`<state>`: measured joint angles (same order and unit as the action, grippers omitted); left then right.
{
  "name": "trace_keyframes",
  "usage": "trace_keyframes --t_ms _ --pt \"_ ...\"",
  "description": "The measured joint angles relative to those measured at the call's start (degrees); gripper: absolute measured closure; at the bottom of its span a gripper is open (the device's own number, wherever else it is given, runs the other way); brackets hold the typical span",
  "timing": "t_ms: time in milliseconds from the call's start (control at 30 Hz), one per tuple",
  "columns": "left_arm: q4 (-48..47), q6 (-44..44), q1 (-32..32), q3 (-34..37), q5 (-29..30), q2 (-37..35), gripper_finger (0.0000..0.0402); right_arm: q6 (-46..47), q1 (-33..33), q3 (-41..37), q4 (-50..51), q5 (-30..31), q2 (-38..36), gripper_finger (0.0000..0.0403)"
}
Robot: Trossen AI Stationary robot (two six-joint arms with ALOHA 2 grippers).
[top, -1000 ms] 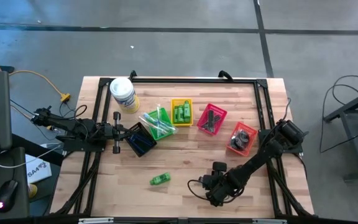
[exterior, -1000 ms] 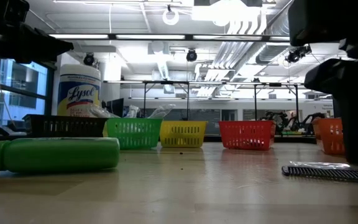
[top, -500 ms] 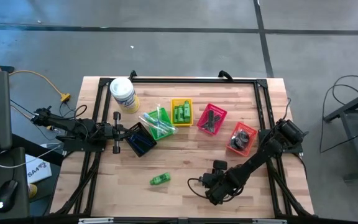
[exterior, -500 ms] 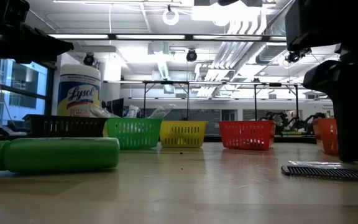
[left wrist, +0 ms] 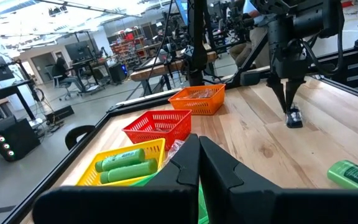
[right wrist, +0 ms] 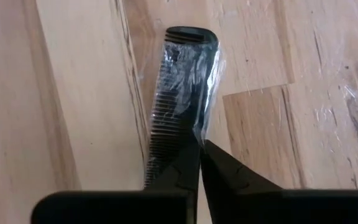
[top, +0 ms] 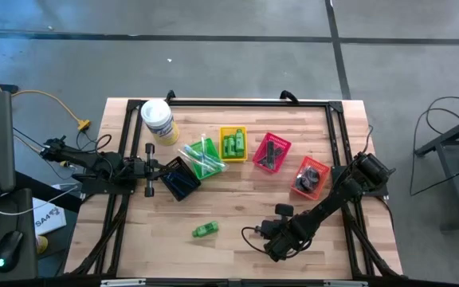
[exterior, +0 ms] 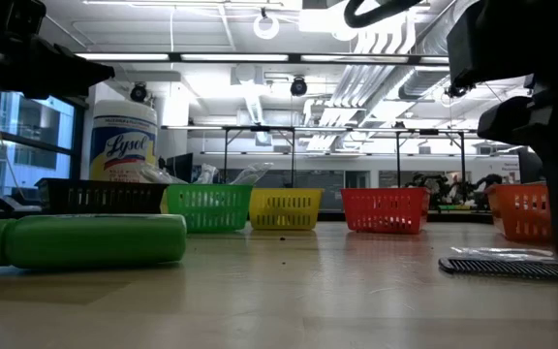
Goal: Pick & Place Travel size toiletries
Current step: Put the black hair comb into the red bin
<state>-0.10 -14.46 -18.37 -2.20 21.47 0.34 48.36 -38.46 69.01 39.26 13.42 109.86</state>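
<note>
with the right claw (right wrist: 199, 144) pinched together on the wrapped black comb (right wrist: 182, 87), lift straight off the bench (right wrist: 73, 93), watching for wrapper slip.

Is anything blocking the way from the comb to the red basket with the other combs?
Nothing visible does. The right gripper is shut on the wrapped comb near the table's front edge, and only bare wood lies between it and the red basket.

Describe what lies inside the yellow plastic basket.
The yellow plastic basket holds bright green mini bottles, two clearly visible lying side by side. Whatever lies beneath them is covered.
</note>
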Motion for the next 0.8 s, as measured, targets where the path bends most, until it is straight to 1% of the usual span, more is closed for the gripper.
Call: trace_keyframes --t_ms 200,300,800 --pt "0.00 0.02 -0.02 0.00 0.00 0.00 0.0402 -0.64 0.00 -0.01 0.19 0.98 -0.27 0.0400" --pt "0.00 0.02 0.00 0.00 0.00 0.00 0.0402 -1.62 0.00 -0.04 0.88 1.22 -2.40 0.0400" --pt "0.00 0.81 0.00 0.00 -0.02 0.00 0.0402 -14.20 -0.15 -0.26 0.70 6.70 -21.06 0.0401"
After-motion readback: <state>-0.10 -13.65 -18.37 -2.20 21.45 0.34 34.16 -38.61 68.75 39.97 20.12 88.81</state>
